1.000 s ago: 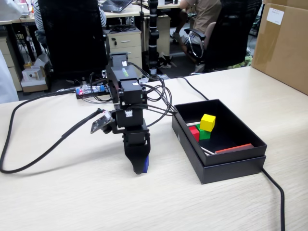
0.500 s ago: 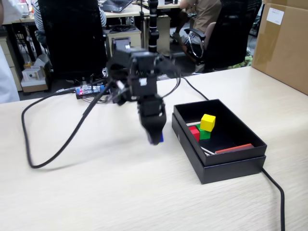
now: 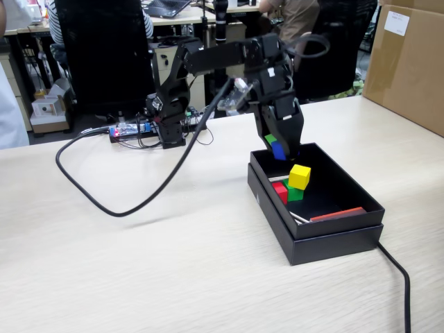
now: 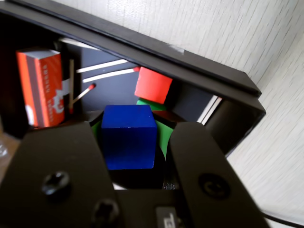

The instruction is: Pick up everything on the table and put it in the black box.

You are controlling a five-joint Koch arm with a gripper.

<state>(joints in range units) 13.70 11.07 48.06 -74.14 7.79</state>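
In the fixed view my gripper (image 3: pixel 282 152) hangs over the far left corner of the black box (image 3: pixel 316 233), shut on the blue cube (image 3: pixel 278 150). On the box floor the yellow cube (image 3: pixel 300 176) rests on top of the green cube, beside the red cube (image 3: pixel 280 191). The wrist view shows the blue cube (image 4: pixel 128 137) held between the two black jaws of the gripper (image 4: pixel 137 125), above the box interior. Beyond it lie the red cube (image 4: pixel 153 85) and a sliver of the green cube (image 4: pixel 144 101). The yellow cube is out of sight in the wrist view.
An orange-red matchbox (image 4: pixel 42 88) and loose matches (image 4: pixel 107 66) lie in the box. A big brown carton (image 3: pixel 409 62) stands at the back right of the table (image 3: pixel 173 277). Black cables (image 3: pixel 104 201) loop over the table's left, and one runs past the box's right.
The arm has lifted off the table at the left and swung up and to the right, carrying the blue cube from the tabletop to above the black box.
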